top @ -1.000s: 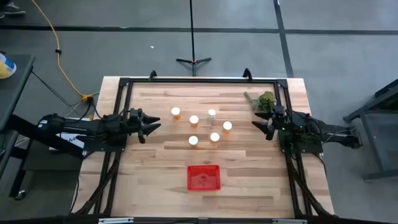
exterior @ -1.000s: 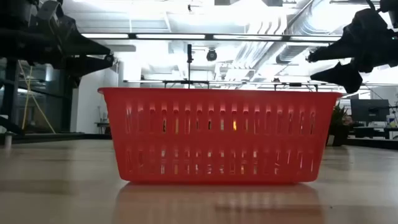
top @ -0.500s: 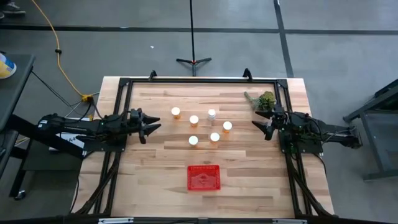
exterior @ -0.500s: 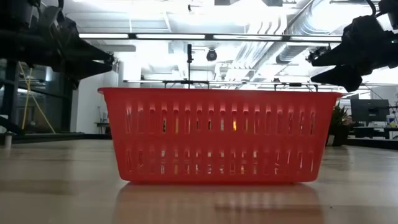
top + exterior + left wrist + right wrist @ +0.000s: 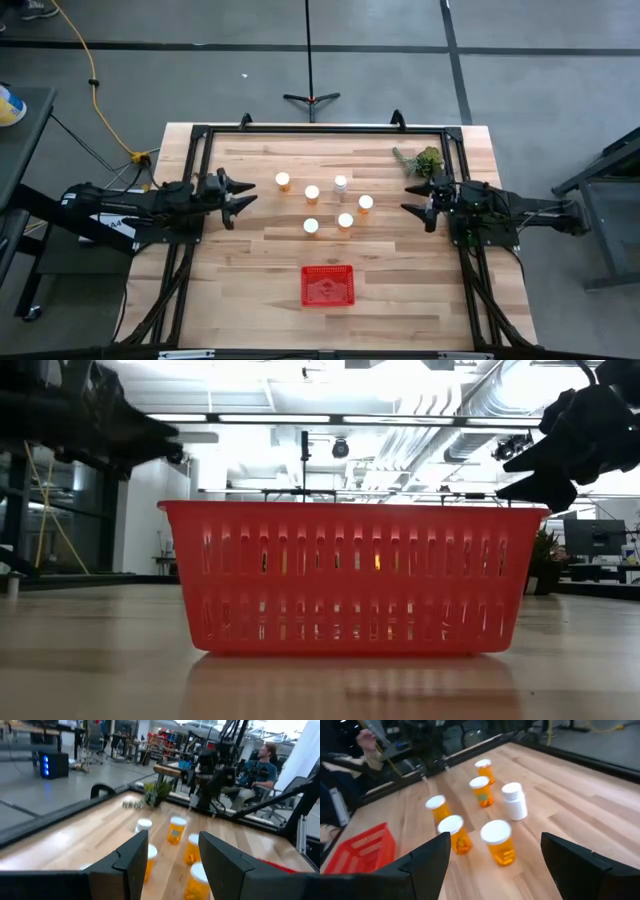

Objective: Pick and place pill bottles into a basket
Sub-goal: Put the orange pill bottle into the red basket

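Six pill bottles (image 5: 324,201) stand upright in a loose cluster at the middle of the tabletop (image 5: 260,270), all outside the red basket (image 5: 327,286), which sits apart from them toward the near edge. One of the six looks all white in the right wrist view; the others are orange with white caps. The left pincer (image 5: 243,195) hovers just left of the cluster, fingers spread wide and holding nothing. The right pincer (image 5: 412,196) hovers just right of the cluster, likewise wide open and empty. A green leafy clump (image 5: 424,160) lies near the far right corner, beside the right arm.
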